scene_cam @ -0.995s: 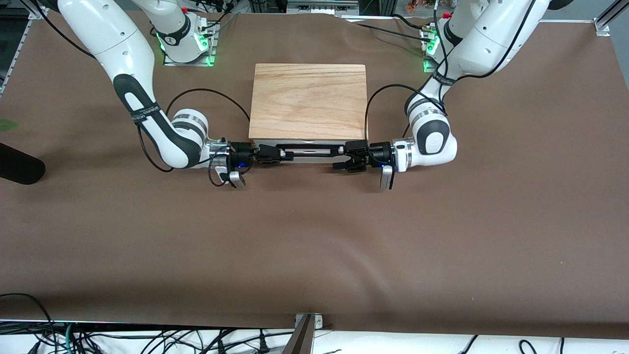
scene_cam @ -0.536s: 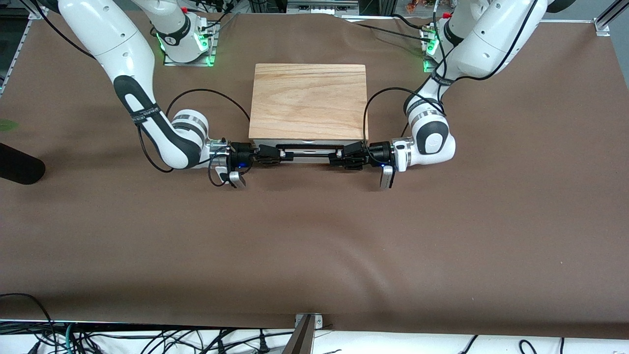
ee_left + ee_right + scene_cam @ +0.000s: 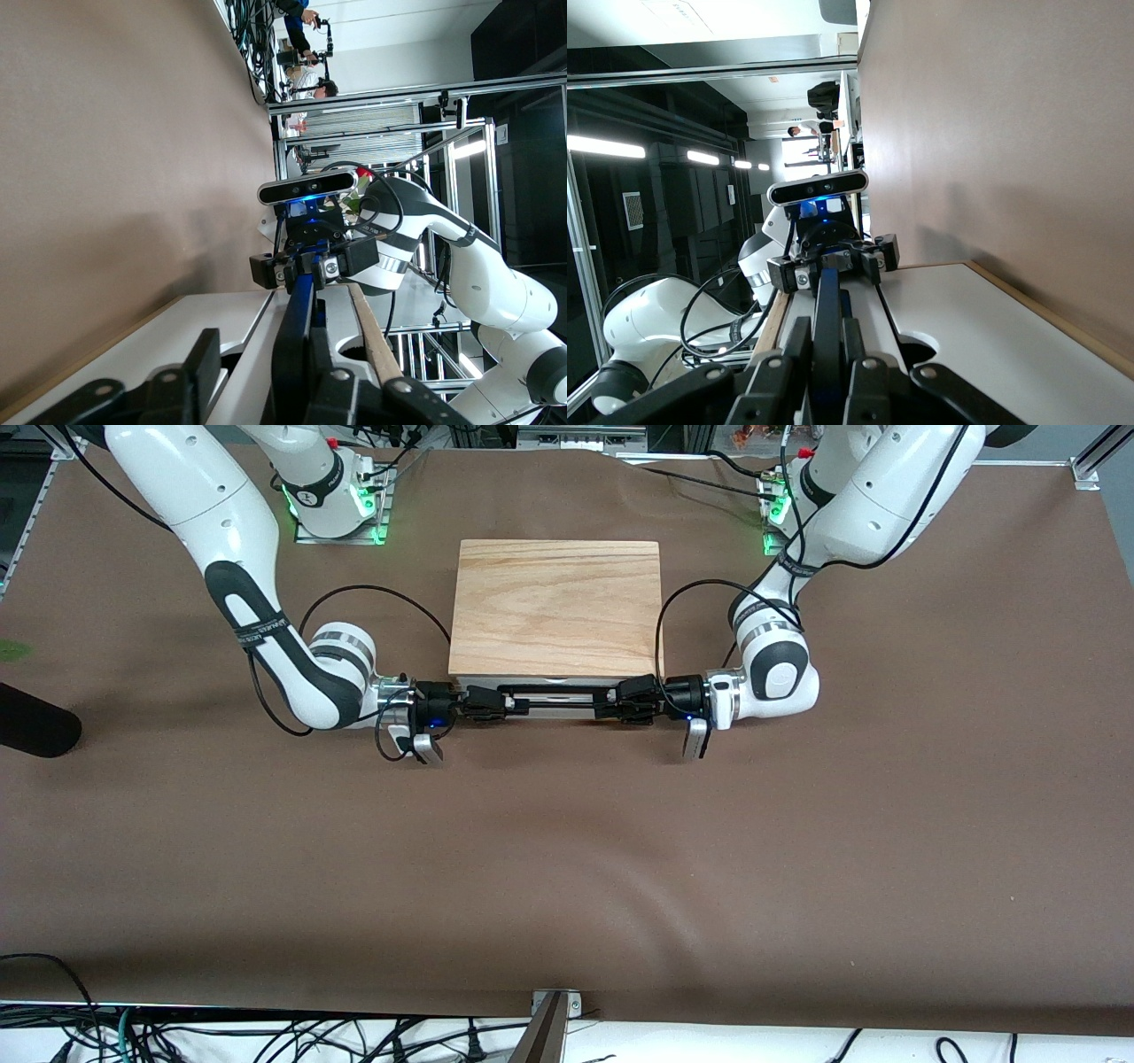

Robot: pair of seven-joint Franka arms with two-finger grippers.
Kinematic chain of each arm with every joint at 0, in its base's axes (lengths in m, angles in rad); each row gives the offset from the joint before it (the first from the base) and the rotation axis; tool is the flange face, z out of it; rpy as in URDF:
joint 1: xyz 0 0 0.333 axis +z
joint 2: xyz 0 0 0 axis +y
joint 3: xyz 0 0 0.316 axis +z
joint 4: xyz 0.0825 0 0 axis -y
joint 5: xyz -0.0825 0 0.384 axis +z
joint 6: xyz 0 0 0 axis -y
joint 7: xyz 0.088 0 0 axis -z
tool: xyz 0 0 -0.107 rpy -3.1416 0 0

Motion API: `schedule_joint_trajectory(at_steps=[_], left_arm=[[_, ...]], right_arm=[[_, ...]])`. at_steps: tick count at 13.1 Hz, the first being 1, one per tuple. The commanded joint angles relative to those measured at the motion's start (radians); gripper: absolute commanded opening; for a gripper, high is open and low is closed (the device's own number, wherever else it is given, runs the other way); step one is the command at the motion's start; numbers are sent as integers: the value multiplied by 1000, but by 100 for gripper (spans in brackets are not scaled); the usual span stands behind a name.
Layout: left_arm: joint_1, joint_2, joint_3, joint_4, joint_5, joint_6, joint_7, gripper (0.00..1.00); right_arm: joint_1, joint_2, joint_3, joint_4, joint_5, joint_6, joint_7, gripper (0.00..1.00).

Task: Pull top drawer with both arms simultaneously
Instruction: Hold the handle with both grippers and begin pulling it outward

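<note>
While both grippers meet at the cabinet's front edge in the middle of the front view, the right gripper is clenched on the black bar handle of the top drawer toward the right arm's end. The left gripper is closing on the same handle at the left arm's end, its fingers not yet tight around the bar. Barely any of the drawer's white front shows below the cabinet's light-wood top board, on the brown table cover.
</note>
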Motion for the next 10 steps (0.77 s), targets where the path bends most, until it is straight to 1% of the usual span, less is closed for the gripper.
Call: schedule_joint_trajectory(at_steps=[1, 4, 5, 8, 10], left_arm=[[13, -56, -4, -38, -24, -12, 27, 45], [13, -54, -5, -40, -23, -12, 36, 40], [13, -50, -5, -40, -23, -12, 40, 37], [11, -47, -5, -55, -23, -12, 45, 37], [11, -47, -10, -58, -23, -20, 48, 34]], right_arm=[[-2, -6, 11, -2, 13, -3, -9, 0], [-2, -6, 11, 1, 11, -3, -18, 0], [-2, -6, 11, 1, 11, -2, -18, 0], [-2, -6, 11, 1, 11, -3, -17, 0], [-2, -6, 11, 1, 11, -3, -18, 0]])
